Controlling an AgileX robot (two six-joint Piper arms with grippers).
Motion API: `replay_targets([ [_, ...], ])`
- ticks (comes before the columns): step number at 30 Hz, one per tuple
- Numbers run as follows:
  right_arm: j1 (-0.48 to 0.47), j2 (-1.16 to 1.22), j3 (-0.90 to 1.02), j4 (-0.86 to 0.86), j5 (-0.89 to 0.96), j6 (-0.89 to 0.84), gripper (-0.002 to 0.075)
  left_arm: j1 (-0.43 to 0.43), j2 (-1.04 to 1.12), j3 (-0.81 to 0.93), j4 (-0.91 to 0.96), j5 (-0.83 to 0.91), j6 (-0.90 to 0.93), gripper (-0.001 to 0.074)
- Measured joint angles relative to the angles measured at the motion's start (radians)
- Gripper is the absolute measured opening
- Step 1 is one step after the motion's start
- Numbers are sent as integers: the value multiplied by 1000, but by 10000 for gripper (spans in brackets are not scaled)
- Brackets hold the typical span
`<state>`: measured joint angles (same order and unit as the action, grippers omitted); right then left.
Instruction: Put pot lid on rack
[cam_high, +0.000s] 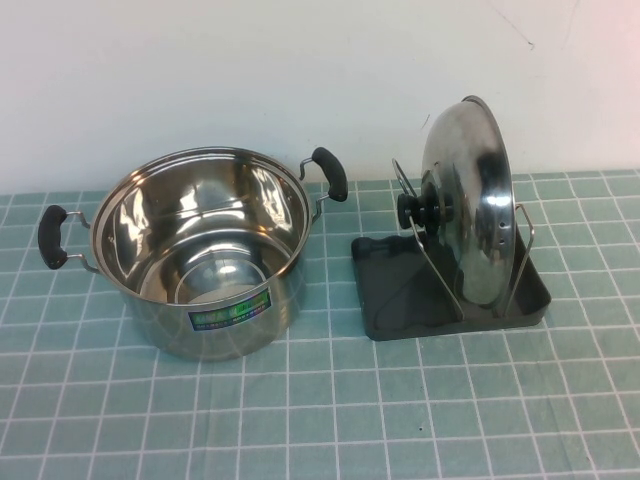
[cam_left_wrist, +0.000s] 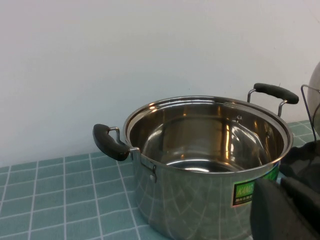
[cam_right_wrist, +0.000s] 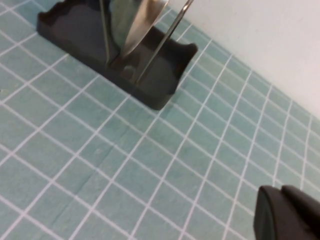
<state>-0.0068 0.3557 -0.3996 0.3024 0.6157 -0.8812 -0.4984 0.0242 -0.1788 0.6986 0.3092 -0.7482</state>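
Observation:
The pot lid (cam_high: 482, 200) stands upright on edge in the rack (cam_high: 400, 292), held between its two wire loops, with its black knob (cam_high: 420, 208) facing the pot. Neither gripper shows in the high view. In the left wrist view my left gripper (cam_left_wrist: 280, 189) is shut and empty, low beside the pot's (cam_left_wrist: 200, 150) labelled wall. In the right wrist view my right gripper (cam_right_wrist: 281, 194) is shut and empty, above the tiled cloth and apart from the rack (cam_right_wrist: 75, 30), where the lid's lower edge (cam_right_wrist: 140, 25) rests.
The steel pot (cam_high: 200, 250) with two black handles stands open to the left of the rack. A white wall runs along the back of the table. Green tiled cloth (cam_high: 320, 420) covers the front of the table.

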Motion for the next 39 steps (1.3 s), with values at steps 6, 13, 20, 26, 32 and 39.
replay_targets([
  [6, 0, -19, 42, 20, 27, 0, 1, 0, 0, 9, 8, -6, 0, -1],
  [13, 0, -19, 50, 22, 61, 0, 0, 0, 0, 9, 14, -6, 0, -1],
  [20, 0, -19, 50, 22, 69, 0, 0, 0, 0, 9, 14, -6, 0, -1],
  [26, 0, -21, 50, 22, 71, 0, 0, 33, -33, 16, -99, 110, 5, -1],
  [32, 0, -21, 50, 22, 71, 0, 0, 204, -39, 22, -364, 141, 355, -1],
  [39, 0, -21, 50, 22, 71, 0, 0, 359, -39, 68, -654, 136, 603, -1],
])
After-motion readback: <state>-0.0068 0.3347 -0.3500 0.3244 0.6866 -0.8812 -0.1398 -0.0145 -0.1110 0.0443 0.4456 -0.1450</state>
